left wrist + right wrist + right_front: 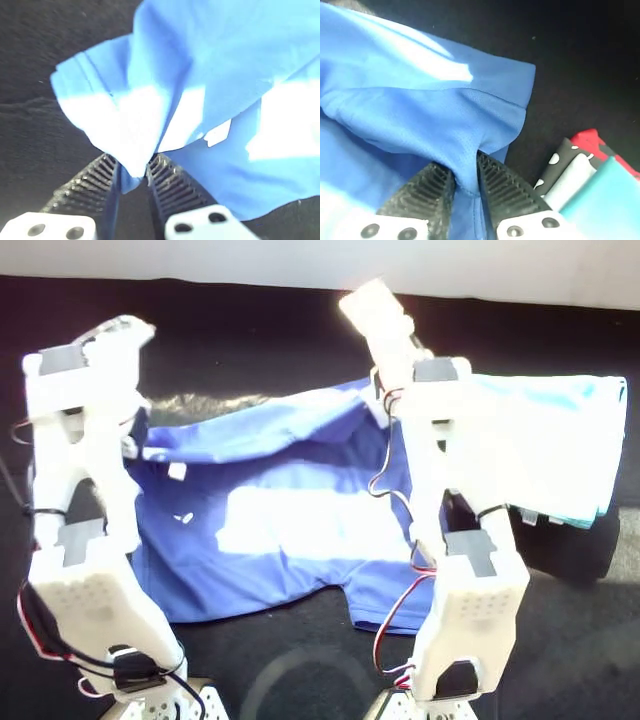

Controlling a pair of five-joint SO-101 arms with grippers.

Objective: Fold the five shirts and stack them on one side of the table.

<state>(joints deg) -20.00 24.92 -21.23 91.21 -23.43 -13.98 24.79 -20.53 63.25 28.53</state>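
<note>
Left gripper (134, 172) and right gripper (465, 175) each pinch an edge of the blue shirt (290, 520), spread mid-frame in the high view; its fold looks unfinished; beyond, at the right edge, lies a stack (560, 455) of folded shirts; how many, unclear.

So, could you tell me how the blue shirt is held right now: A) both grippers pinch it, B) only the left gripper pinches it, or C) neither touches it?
A: the left gripper and the right gripper each clamp a fold of the blue shirt.
</note>
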